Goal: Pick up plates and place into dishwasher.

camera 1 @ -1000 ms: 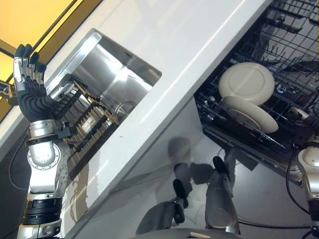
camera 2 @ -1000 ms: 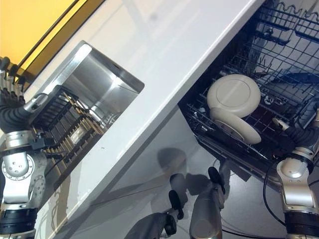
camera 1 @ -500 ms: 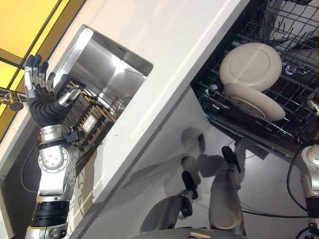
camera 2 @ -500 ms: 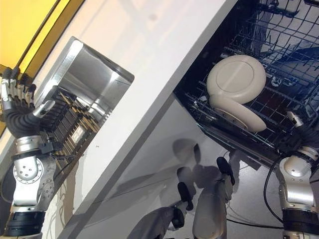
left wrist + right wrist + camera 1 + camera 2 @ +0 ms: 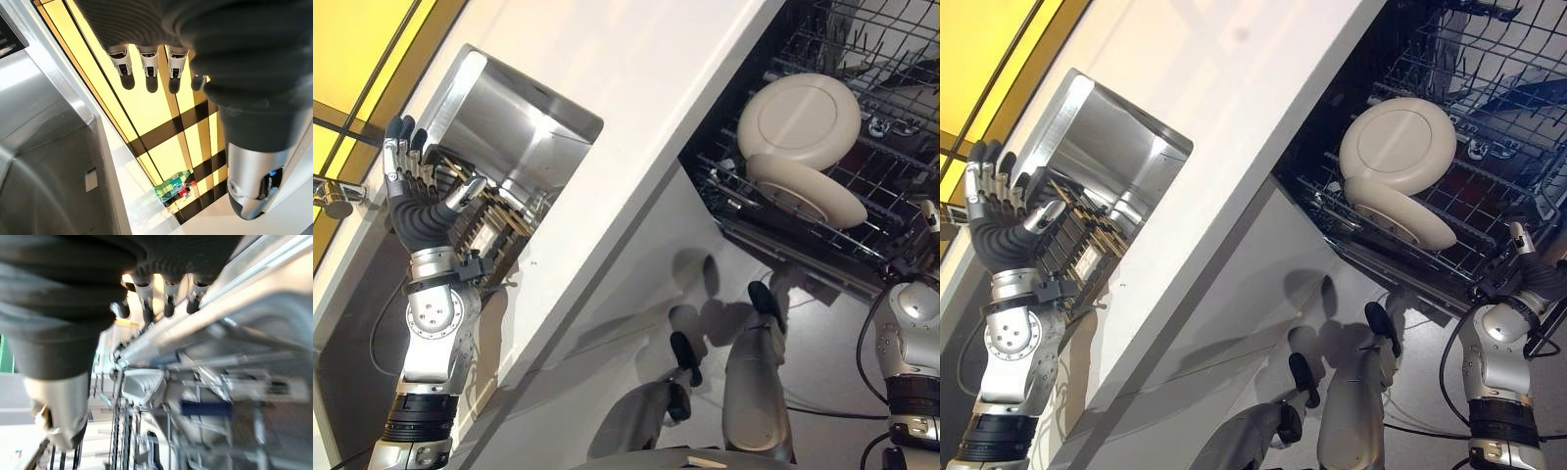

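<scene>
Silver fingers with dark tips stand straight and spread on our left hand, raised empty beside the dark slatted dish rack that sits in the brushed stainless steel sink; our thumb reaches toward the rack's upper edge, though we cannot tell whether it touches. From the wrist camera we see the same left-hand fingers held straight and apart, with nothing between them and the thumb, the steel wall of the sink to one side and a yellow window with dark bars beyond. Our right hand sits at the near corner of the black wire dishwasher rack, one finger pointing up by the rack's rim; in its own wrist view the fingers hang relaxed and uncurled with blurred wire and grey plastic parts past them, and it grips nothing. Between the two arms runs the long white countertop, slanting across our view, with the white cabinet front below it. Farther along, in the pulled-out rack, we see two cream round plates: the lower cream plate lies tilted nearer the rack's front edge, and the upper cream plate leans just behind it, its underside turned toward us, the two touching or nearly so.
</scene>
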{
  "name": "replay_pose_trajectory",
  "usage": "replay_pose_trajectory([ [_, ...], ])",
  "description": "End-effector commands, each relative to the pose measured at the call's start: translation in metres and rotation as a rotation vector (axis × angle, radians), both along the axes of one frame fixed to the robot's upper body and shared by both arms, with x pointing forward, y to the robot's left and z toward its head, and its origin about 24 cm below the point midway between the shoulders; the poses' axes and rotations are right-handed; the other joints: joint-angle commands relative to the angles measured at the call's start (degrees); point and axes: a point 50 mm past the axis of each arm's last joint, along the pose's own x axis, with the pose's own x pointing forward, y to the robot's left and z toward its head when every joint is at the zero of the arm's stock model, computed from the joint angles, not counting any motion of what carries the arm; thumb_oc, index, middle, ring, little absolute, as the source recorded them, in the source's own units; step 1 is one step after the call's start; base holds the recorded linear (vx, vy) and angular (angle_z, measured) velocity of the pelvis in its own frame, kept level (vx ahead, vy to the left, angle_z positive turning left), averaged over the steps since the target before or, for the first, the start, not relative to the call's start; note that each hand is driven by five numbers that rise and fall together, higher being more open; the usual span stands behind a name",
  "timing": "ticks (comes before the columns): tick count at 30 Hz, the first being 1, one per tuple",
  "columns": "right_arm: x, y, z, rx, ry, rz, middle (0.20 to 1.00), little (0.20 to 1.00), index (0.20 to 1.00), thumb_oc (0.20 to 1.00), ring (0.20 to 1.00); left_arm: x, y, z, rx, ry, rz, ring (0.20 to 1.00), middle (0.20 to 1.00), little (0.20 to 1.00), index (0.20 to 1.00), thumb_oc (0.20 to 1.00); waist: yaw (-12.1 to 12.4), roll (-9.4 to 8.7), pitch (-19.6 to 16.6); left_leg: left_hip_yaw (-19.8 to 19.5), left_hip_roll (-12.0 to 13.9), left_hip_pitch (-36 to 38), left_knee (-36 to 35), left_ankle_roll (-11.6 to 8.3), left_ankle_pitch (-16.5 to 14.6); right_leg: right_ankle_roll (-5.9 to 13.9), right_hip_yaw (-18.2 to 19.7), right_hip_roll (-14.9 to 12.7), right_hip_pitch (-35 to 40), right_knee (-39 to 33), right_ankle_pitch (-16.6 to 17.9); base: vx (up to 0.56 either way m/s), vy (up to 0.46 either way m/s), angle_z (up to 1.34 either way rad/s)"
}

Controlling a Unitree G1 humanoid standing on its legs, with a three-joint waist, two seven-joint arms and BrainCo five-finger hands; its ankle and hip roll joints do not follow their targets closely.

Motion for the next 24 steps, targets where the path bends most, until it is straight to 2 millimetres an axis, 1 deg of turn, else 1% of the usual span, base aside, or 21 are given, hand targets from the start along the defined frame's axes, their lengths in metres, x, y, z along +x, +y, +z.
replay_pose_trajectory([
  [1,0.028,0.027,0.030,-0.045,-0.108,0.256,1.000,1.000,1.000,1.000,1.000,-0.002,-0.002,0.017,-0.033,-0.103,-0.012,1.000,1.000,1.000,1.000,1.000,2.0,1.59,2.7,-4.5,-0.7,-5.7,9.9,-1.82,-2.8,-1.64,-0.4,-1.9,2.0,0.6,-2.8,0.00,0.000,0.00],
  [5,0.035,0.035,0.031,-0.022,-0.143,0.328,1.000,1.000,1.000,1.000,1.000,0.000,-0.007,0.020,-0.034,-0.108,-0.014,1.000,1.000,1.000,1.000,1.000,2.5,1.17,3.4,-4.8,-0.5,-7.0,10.1,-1.84,-2.6,-1.71,-0.6,-1.9,0.8,0.7,-2.5,-0.01,0.012,0.03],
  [9,0.044,0.050,0.034,-0.017,-0.174,0.422,1.000,1.000,1.000,1.000,1.000,0.001,-0.010,0.021,-0.035,-0.114,-0.006,1.000,1.000,1.000,1.000,1.000,3.5,0.92,4.0,-5.3,-0.6,-8.0,10.3,-1.76,-2.2,-1.83,-1.2,-2.0,0.4,0.8,-2.3,-0.01,0.041,0.04],
  [12,0.051,0.066,0.038,-0.019,-0.196,0.550,1.000,1.000,1.000,1.000,1.000,0.001,-0.011,0.020,-0.044,-0.110,0.000,1.000,1.000,1.000,1.000,1.000,4.2,0.68,4.3,-6.1,-0.9,-8.5,10.7,-1.71,-2.1,-1.91,-1.7,-2.2,0.3,0.9,-2.3,0.04,0.071,0.00],
  [13,0.052,0.074,0.040,-0.037,-0.203,0.604,1.000,1.000,1.000,1.000,1.000,0.000,-0.011,0.020,-0.048,-0.107,-0.002,1.000,1.000,1.000,1.000,1.000,4.7,0.57,4.3,-6.4,-1.1,-8.8,11.0,-1.71,-2.1,-1.92,-1.9,-2.4,0.3,0.9,-2.2,0.05,0.079,0.11],
  [15,0.055,0.083,0.041,-0.061,-0.201,0.661,1.000,1.000,1.000,1.000,1.000,0.000,-0.011,0.018,-0.052,-0.101,-0.004,1.000,1.000,1.000,1.000,1.000,5.2,0.40,4.3,-6.6,-1.3,-9.3,11.3,-1.67,-2.0,-1.95,-2.1,-2.7,0.2,0.8,-2.1,0.06,0.093,0.17],
  [17,0.059,0.094,0.046,-0.085,-0.206,0.720,1.000,1.000,1.000,1.000,1.000,0.000,-0.013,0.017,-0.052,-0.093,-0.010,1.000,1.000,1.000,1.000,1.000,6.1,0.04,4.4,-6.9,-1.5,-9.6,11.5,-1.63,-1.9,-1.88,-2.6,-3.1,0.4,0.5,-1.9,0.06,0.100,0.06],
  [19,0.061,0.100,0.049,-0.093,-0.213,0.744,1.000,1.000,1.000,1.000,1.000,0.001,-0.013,0.017,-0.051,-0.089,-0.007,1.000,1.000,1.000,1.000,1.000,6.6,-0.14,4.4,-7.1,-1.6,-10.0,11.6,-1.56,-1.8,-1.88,-3.1,-3.4,0.5,0.3,-1.7,0.04,0.085,0.07],
  [24,0.069,0.116,0.069,-0.093,-0.286,0.789,1.000,1.000,1.000,1.000,1.000,0.001,-0.014,0.017,-0.046,-0.083,0.000,1.000,1.000,1.000,1.000,1.000,9.0,-0.91,4.9,-8.3,-1.9,-11.3,11.9,-1.37,-1.1,-2.02,-5.1,-4.3,0.5,0.5,-1.6,0.02,0.057,0.19],
])
